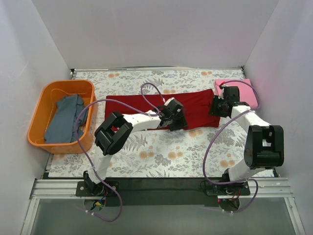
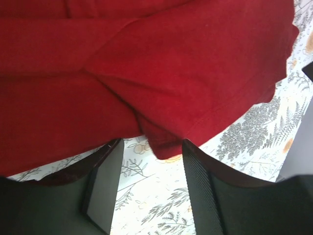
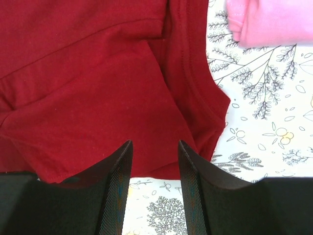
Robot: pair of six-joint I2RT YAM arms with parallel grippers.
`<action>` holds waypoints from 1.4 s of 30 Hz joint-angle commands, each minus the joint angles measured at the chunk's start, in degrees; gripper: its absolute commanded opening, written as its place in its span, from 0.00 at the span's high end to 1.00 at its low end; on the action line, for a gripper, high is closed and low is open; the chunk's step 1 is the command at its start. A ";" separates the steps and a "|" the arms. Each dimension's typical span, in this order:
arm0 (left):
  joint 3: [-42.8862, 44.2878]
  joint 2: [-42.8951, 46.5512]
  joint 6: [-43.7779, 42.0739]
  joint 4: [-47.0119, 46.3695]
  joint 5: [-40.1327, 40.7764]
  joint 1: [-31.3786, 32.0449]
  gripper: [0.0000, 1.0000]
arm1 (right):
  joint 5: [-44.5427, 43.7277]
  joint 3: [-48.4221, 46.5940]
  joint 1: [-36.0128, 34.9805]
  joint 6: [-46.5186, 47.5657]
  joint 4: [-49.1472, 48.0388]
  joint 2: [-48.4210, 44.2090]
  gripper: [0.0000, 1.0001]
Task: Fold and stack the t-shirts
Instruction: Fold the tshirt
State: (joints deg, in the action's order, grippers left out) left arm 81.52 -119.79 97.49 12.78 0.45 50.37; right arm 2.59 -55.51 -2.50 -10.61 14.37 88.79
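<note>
The dark red t-shirt (image 1: 156,108) lies spread in a long band across the middle of the floral tablecloth. My left gripper (image 1: 177,125) is open and empty at its near edge; in the left wrist view a corner of the red cloth (image 2: 161,147) sits just ahead of the open gripper (image 2: 149,147). My right gripper (image 1: 215,108) is open and empty at the shirt's right end; the red hem (image 3: 161,166) lies ahead of the gripper (image 3: 154,147). The pink t-shirt (image 1: 243,91) lies folded at the back right, also in the right wrist view (image 3: 274,22). The grey-blue t-shirt (image 1: 64,117) lies crumpled in the basket.
An orange plastic basket (image 1: 39,117) stands at the left edge of the table. White walls close in the back and both sides. Bare floral tablecloth (image 1: 161,152) lies in front of the red shirt.
</note>
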 commanded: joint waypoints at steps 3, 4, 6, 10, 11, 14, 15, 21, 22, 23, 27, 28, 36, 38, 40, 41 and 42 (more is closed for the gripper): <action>3.39 -0.45 1.03 -0.38 -0.36 1.04 0.55 | 2.07 -0.48 1.36 -0.55 -3.38 1.56 0.59; 3.47 -0.62 1.12 -0.56 -0.36 1.22 0.55 | 2.16 -0.39 1.45 -0.55 -3.56 1.82 0.59; 3.65 -1.06 1.12 -1.00 -0.36 1.40 0.56 | 2.24 -0.30 1.53 -0.55 -3.82 2.08 0.58; 3.83 -1.06 1.30 -1.00 -0.36 1.66 0.68 | 2.51 -0.30 1.71 -0.55 -4.00 2.61 0.59; 3.74 -0.89 1.30 -1.00 -0.36 1.66 0.72 | 2.51 -0.30 1.71 -0.38 -4.00 2.70 0.59; 3.65 0.34 0.94 -1.00 -0.36 1.66 0.90 | 2.42 -0.22 1.89 -0.37 -4.00 2.88 0.59; 3.65 0.60 0.77 -1.00 -0.27 1.66 0.95 | 2.59 -0.22 1.89 -0.20 -4.00 2.96 0.59; 4.44 1.57 -0.02 -1.09 0.69 1.66 1.00 | 3.13 0.04 3.82 -0.11 -4.00 3.93 0.61; 4.62 1.49 -0.11 -1.09 0.69 1.66 1.00 | 2.77 0.22 4.08 -0.20 -4.00 3.84 0.61; 4.79 1.49 -0.20 -1.09 0.61 1.66 1.00 | 2.51 0.48 4.17 -0.20 -4.00 3.84 0.62; 5.50 1.31 -0.46 -1.09 0.69 1.66 1.00 | 1.90 1.28 4.79 -0.29 -3.91 3.84 0.64; 5.50 1.31 -0.55 -1.09 0.69 1.66 1.00 | 1.89 1.71 4.96 -0.20 -3.91 3.84 0.64; 5.93 1.13 -0.81 -1.09 0.69 1.66 1.00 | 3.39 1.80 5.05 -0.20 -4.00 4.72 0.70; 5.93 1.22 -0.99 -1.00 0.87 1.66 1.00 | 3.47 1.72 5.05 -0.20 -4.00 4.72 0.76; 6.02 1.31 -1.08 -1.09 0.96 1.57 1.00 | 3.91 1.63 5.05 -0.02 -4.00 4.72 0.80; 6.11 1.31 -1.34 -1.09 0.96 1.66 1.00 | 4.17 1.63 5.05 -0.02 -4.00 4.72 0.85; 6.11 1.31 -1.34 -1.00 1.05 1.66 1.00 | 4.26 1.54 5.05 -0.02 -3.91 4.72 0.88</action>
State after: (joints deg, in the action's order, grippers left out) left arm 85.38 -120.88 96.90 11.77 0.21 51.83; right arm 5.63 -53.76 2.28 -10.63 11.77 93.38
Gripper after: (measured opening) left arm 0.017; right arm 0.155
